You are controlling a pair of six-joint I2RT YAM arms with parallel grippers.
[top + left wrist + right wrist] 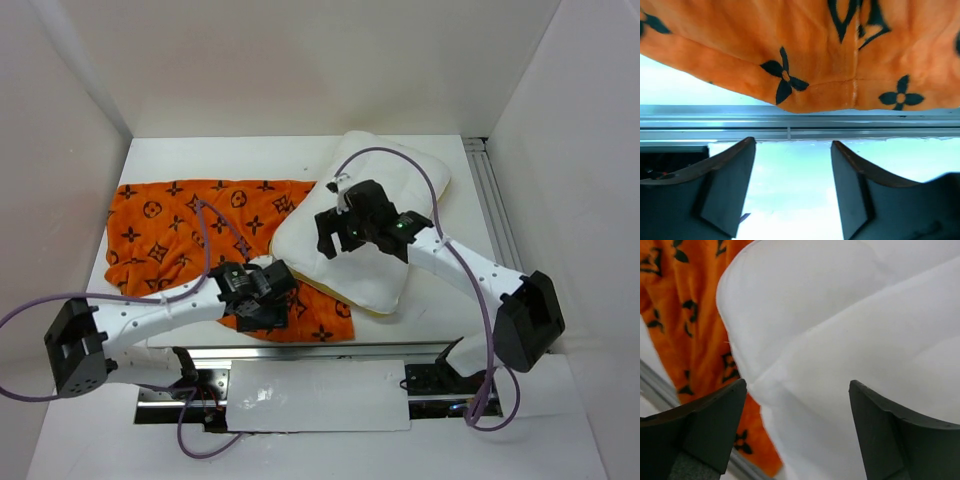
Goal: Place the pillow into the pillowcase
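Left gripper (792, 150): fingers spread, nothing between them, low at the near edge of the table (230, 160), just short of the hem of the pillowcase (160, 235). By judgement this suits pinching the fabric's edge, though which side is the mouth cannot be told. Right gripper (797, 385): fingers spread, empty, above the near-left corner of the pillow (345, 275), probably lined up to grasp and steer that corner. Pillow: right of centre, wholly outside the case, its near-left part lying over the orange fabric. Pillowcase: spread and rumpled on the left. Metal rail (790, 122): along the table's near edge, just beyond the left fingers. Insertion not yet begun.
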